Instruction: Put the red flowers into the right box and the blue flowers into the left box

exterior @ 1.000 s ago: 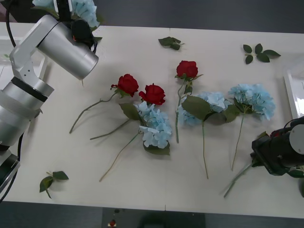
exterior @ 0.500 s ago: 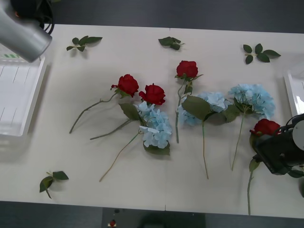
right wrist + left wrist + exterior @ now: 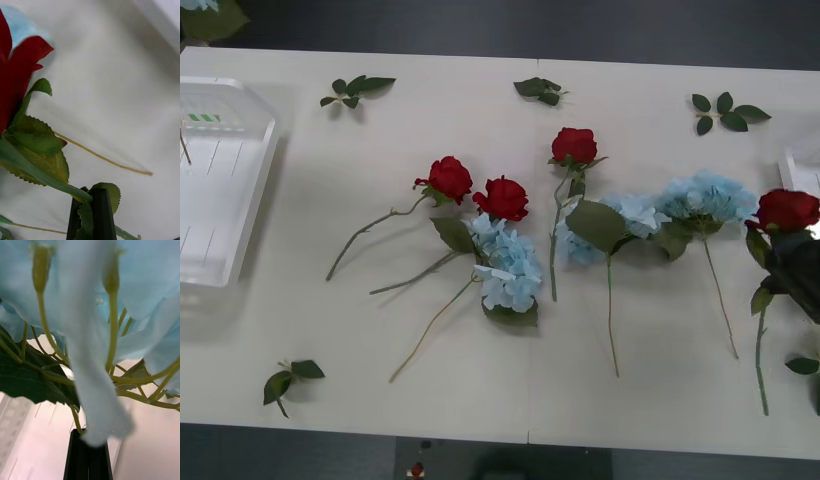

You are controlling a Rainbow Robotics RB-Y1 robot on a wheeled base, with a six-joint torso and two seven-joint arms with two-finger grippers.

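Observation:
My right gripper (image 3: 792, 270) is at the table's right edge, its black fingers shut on the green stem of a red flower (image 3: 786, 210); the wrist view shows the grip (image 3: 90, 193) with the bloom (image 3: 15, 82) ahead. The right box (image 3: 798, 172) lies just beyond it. Three more red flowers (image 3: 448, 178) (image 3: 502, 198) (image 3: 574, 145) lie mid-table among three blue flowers (image 3: 506, 266) (image 3: 622, 214) (image 3: 706, 196). My left gripper (image 3: 87, 435) is shut on the stem of a blue flower (image 3: 93, 315) over the left box (image 3: 220, 180), whose pale wall (image 3: 22, 420) shows under the petals.
Loose green leaf sprigs lie at the back left (image 3: 358, 88), back centre (image 3: 540, 90), back right (image 3: 725, 110) and front left (image 3: 288, 380). The held rose's stem hangs down towards the front edge (image 3: 760, 370). Bare tabletop runs along the front.
The left arm has gone up and out of the front view with its blue flower. The right gripper has lifted a red rose and carried it back towards the right box; the nearby blue flower shifted.

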